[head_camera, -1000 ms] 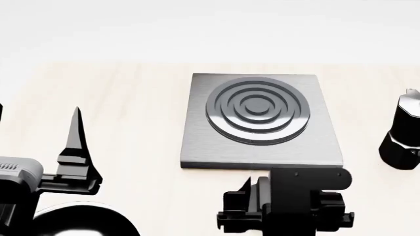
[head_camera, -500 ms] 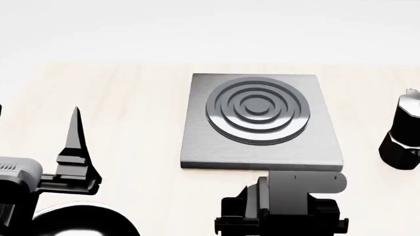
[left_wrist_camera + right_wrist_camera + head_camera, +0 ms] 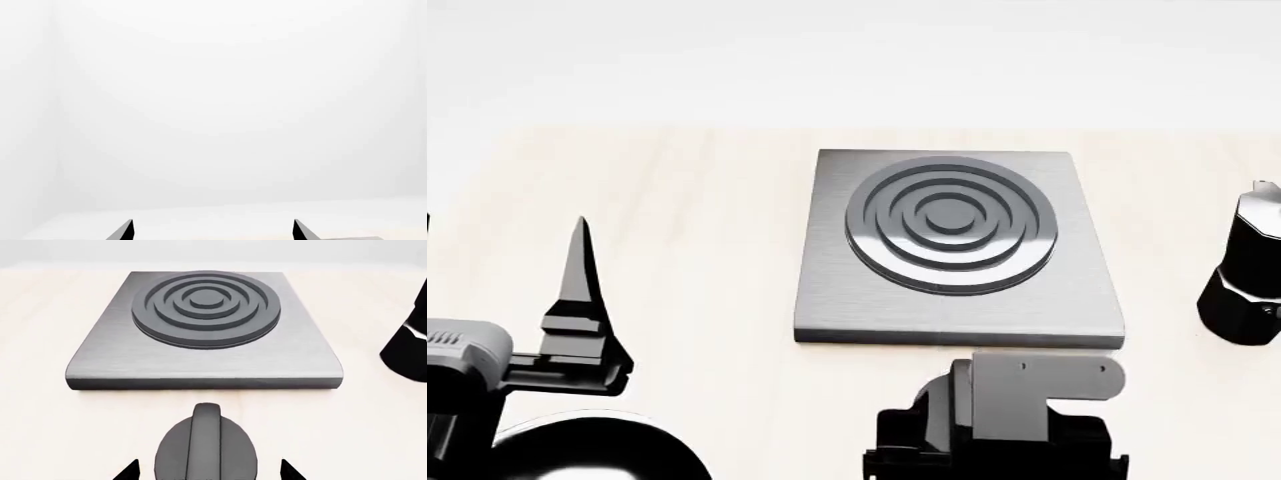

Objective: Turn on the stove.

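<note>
two fingers [image 3: 127, 471] flanking stove knob [image 3: 206, 447]

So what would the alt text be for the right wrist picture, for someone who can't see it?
A small dark knob with a raised ridge sits between the open right pincer tips on a pale wooden table. Beyond it lies the stove, a flat grey plate with a ringed burner.

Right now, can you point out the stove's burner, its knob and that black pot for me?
burner [image 3: 949, 221], head view, on the raised centre disc of the rings.
knob [image 3: 205, 442], right wrist view, on its upright ridge.
black pot [image 3: 1244, 275], head view, on its body at the picture's edge.
</note>
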Tool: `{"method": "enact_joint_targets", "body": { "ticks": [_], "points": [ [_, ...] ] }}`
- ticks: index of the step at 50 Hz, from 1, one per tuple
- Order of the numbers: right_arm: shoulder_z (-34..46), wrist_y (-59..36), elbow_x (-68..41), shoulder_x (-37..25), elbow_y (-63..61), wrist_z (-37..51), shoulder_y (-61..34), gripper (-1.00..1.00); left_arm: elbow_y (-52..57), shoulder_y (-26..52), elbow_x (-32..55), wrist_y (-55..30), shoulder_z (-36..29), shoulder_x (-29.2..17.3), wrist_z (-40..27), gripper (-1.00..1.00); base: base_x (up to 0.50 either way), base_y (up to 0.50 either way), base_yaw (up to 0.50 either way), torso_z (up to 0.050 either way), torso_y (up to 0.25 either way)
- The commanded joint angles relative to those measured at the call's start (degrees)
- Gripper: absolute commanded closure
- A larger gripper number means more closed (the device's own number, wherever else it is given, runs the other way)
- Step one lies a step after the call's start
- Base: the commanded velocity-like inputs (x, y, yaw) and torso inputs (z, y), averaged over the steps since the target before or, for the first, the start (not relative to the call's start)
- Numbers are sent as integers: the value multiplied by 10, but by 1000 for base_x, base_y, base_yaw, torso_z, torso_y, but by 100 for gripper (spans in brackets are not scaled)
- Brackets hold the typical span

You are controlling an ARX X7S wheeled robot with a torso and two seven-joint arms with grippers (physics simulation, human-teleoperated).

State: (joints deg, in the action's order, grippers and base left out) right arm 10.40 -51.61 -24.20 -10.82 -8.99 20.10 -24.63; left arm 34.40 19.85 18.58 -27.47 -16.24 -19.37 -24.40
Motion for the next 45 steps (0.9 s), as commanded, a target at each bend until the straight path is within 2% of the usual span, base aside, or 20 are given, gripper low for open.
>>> {"method": "enact_joint_targets", "body": {
  "ticks": [1,45],
  "points": [
    [5,14,3,1,27,-1,-3,-100,0,1,2,0,-1,-2,-2,-100,0,0,0,0,0],
    [22,87,15,0,125,-18,-10,-100,-4,2,3,5,-10,-7,-8,-100,0,0,0,0,0]
  ]
}}
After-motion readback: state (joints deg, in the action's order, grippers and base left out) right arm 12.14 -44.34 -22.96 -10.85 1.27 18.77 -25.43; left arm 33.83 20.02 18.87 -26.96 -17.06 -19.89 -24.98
